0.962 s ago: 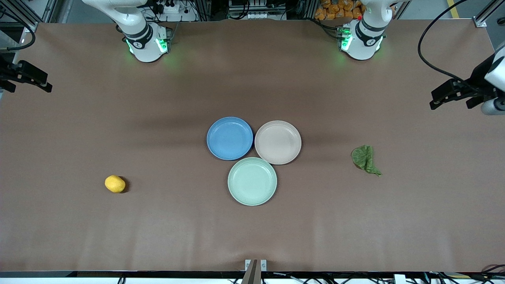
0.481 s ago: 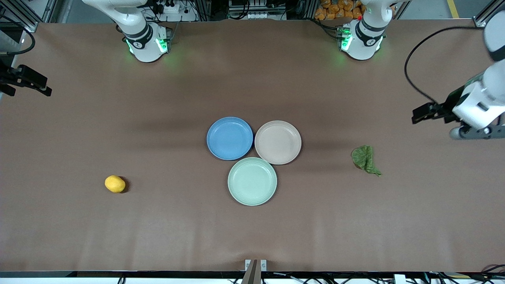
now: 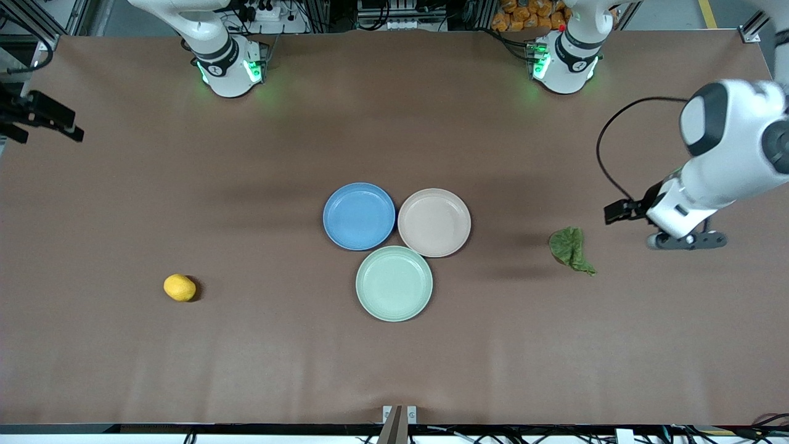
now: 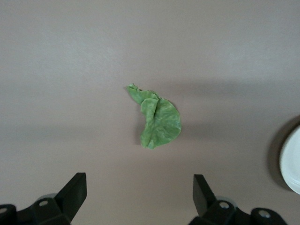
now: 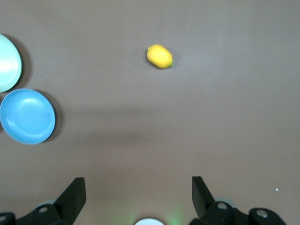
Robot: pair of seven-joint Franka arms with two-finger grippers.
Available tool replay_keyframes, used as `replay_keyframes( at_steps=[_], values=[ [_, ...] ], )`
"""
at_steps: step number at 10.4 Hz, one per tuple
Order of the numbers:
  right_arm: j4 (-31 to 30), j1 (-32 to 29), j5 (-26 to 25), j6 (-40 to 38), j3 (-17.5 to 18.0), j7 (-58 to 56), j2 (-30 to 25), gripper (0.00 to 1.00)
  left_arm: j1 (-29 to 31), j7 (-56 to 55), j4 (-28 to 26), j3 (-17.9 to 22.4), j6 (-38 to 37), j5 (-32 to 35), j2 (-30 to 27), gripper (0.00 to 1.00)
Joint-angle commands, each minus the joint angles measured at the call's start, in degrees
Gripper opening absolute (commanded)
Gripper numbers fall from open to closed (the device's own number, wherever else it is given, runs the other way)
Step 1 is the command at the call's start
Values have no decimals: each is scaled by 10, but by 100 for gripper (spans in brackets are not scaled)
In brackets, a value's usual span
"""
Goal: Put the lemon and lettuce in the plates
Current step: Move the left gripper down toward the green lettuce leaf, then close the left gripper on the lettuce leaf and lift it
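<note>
The yellow lemon (image 3: 179, 288) (image 5: 160, 56) lies on the brown table toward the right arm's end. Toward the left arm's end lies the dark green lettuce (image 3: 571, 248) (image 4: 157, 119). A blue plate (image 3: 359, 216) (image 5: 27, 116) and a beige-pink plate (image 3: 434, 222) sit side by side mid-table, both bare. My left gripper (image 3: 687, 240) (image 4: 139, 185) hovers open over the table beside the lettuce, on the side away from the plates, holding nothing. My right gripper (image 5: 138, 187) is open and empty, high over the table's end and well away from the lemon.
A mint-green plate (image 3: 394, 283) (image 5: 7, 61) touches the other two and lies nearer the front camera. A pale plate's rim (image 4: 293, 161) shows at the edge of the left wrist view. The arms' bases (image 3: 229, 68) (image 3: 564, 61) stand along the table's back edge.
The left arm has swung in from the table's end and come down close to the lettuce. The right arm has barely shifted. Lemon, lettuce and plates have not moved.
</note>
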Motion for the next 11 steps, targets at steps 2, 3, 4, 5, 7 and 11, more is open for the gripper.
replay_keyframes(
  at_steps=[2, 3, 4, 5, 7, 11],
  values=[
    [16, -21, 2, -14, -3, -9, 43, 100, 2, 13, -13, 0, 98, -1, 91, 100],
    [22, -25, 2, -13, -3, -11, 44, 100, 0, 13, -13, 0, 114, 12, 116, 100],
    [25, -32, -1, -10, -4, -12, 44, 100, 0, 12, -12, 0, 131, 30, 140, 100],
    [23, -36, 0, -10, -5, -10, 44, 100, -2, 6, -10, 0, 141, 30, 158, 100],
    [24, -39, -2, 3, -4, -7, 56, 100, -4, 4, -8, 0, 156, 31, 187, 97],
    [23, -30, 1, 35, -2, -6, 76, 100, -11, 2, -3, 1, 161, 32, 211, 28]
  ],
)
